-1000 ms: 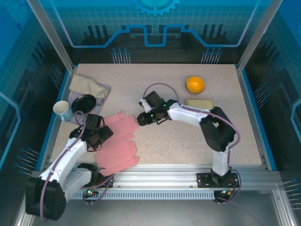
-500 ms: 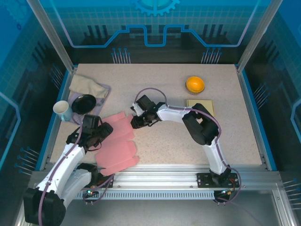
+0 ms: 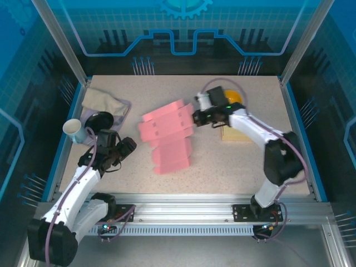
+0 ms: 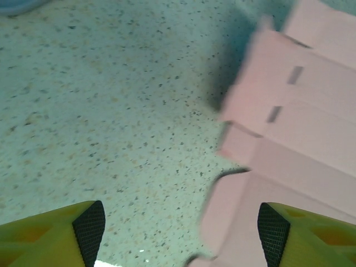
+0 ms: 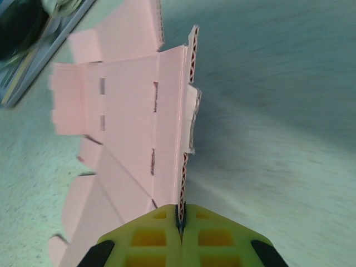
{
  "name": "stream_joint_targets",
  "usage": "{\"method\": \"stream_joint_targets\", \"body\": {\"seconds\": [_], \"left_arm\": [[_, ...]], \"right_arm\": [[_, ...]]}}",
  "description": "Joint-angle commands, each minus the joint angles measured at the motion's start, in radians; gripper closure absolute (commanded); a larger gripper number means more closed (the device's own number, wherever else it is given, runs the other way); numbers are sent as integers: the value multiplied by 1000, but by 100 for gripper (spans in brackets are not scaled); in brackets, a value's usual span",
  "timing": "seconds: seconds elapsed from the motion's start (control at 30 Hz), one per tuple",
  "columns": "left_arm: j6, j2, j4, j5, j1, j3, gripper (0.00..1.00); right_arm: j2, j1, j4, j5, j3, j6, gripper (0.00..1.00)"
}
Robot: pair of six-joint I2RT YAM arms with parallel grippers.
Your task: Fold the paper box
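Nearest, at about 8 o'clock from the table's middle, the left gripper (image 3: 123, 149) hovers with its jaws spread wide and nothing between them. Its wrist view looks down on bare speckled table (image 4: 111, 111), with the blank's flaps off at 2 o'clock.

The paper box (image 3: 167, 136), a flat pink slotted blank not yet folded, lies around the middle of the table. At the blank's 2 o'clock edge the right gripper (image 3: 196, 118) is clenched on the cardboard, its fingers pinched tight on the corrugated rim. That side looks lifted off the surface while the near flaps hang low.

The step in hand appears to be placing the blank for a first crease. To do it well, the right arm should lay the sheet flat and square within both arms' reach. The left can then press a panel beside a score line so the fold follows it.

Farther off, at 2 to 3 o'clock, an orange object (image 3: 233, 97) and a tan pad (image 3: 236, 136) sit near the right arm and want a clear berth.
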Motion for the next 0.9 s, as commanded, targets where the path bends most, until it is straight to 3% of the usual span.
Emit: {"method": "stream_joint_targets", "body": {"seconds": [0.0,0.1,0.3,0.53,0.73,0.83,0.87], "left_arm": [[39,82,136,109,5,12,22],[76,185,315,223,2,5,19],[157,396,506,296,-42,62,19],[225,500,501,231,-143,89,24],[266,618,498,185,-152,118,27],[294,652,537,181,-152,139,35],[311,659,548,179,-152,152,47]], "right_arm": [[-55,-32,-33,-71,-132,-108,100],[-138,-65,59,-105,-232,-178,100],[-133,-115,133,-173,-226,-194,100],[-113,-146,156,-205,-222,-175,100],[-110,-162,182,-274,-239,-190,100],[-106,-162,184,-294,-234,-196,100],[-104,-163,181,-299,-229,-199,100]]}}
